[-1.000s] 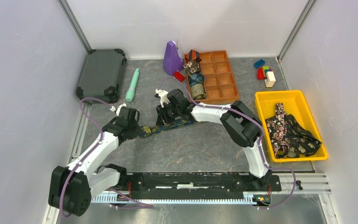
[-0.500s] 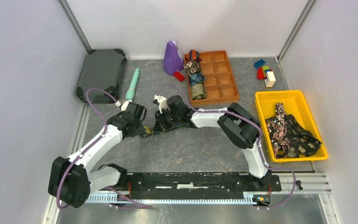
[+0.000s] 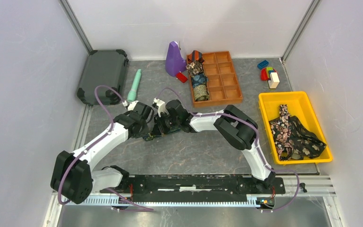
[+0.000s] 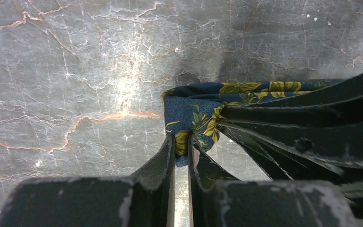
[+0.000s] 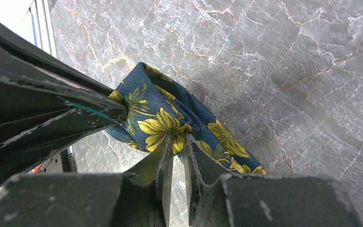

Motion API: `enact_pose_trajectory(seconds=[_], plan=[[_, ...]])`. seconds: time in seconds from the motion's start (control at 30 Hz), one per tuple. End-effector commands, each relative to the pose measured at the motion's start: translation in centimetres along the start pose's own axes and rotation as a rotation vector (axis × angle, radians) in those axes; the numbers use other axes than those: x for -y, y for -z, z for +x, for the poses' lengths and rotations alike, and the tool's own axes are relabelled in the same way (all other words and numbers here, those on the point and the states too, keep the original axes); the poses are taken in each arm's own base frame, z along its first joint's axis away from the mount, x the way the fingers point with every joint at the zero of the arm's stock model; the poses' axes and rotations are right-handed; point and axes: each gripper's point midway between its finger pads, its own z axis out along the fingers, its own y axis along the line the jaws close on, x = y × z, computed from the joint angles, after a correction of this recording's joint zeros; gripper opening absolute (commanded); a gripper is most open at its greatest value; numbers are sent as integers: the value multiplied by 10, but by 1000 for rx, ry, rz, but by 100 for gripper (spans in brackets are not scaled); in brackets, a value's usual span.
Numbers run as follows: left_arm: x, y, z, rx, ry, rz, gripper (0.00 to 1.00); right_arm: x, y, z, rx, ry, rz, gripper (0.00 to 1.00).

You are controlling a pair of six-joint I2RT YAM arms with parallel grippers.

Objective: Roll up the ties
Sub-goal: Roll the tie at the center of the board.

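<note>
Limp, light, likely slippery cloth: the navy-gold tie (image 4: pixel 194 108) bunches on the tabletop (image 4: pixel 75 71). The left gripper (image 4: pixel 181 144) and right gripper (image 5: pixel 176 142) both pinch its folded end; best grasped at the fold's edge

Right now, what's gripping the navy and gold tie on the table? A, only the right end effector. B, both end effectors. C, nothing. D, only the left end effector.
B: the left end effector and the right end effector are each closed on a fold of the tie in their own wrist views.

Navy-gold tie (image 4: pixel 189 113) folded; rolled ties (image 3: pixel 199 80) beyond it.
</note>
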Motion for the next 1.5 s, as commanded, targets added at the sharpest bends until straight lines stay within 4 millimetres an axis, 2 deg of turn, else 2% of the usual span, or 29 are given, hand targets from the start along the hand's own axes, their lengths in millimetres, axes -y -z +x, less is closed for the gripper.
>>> enact_pose_trajectory(seconds=[0.0, 0.33, 0.5, 0.9, 1.23, 1.47], plan=[[11, 9, -18, 45, -51, 16, 5, -8, -6, -17, 47, 17, -38, 19], [31, 7, -16, 30, -91, 23, 5, -18, -9, -17, 64, -14, -109, 19], [43, 3, -15, 23, -105, 30, 4, -14, -7, -15, 61, -25, -107, 18], [59, -16, -4, -8, -150, 8, 3, 0, 22, -20, 58, -12, -35, 19], [64, -23, -1, -15, -162, -3, 3, 14, 62, -28, 82, 19, 36, 21], [68, -22, -2, 0, -146, 10, 7, 11, 61, -29, 107, -13, -19, 22]])
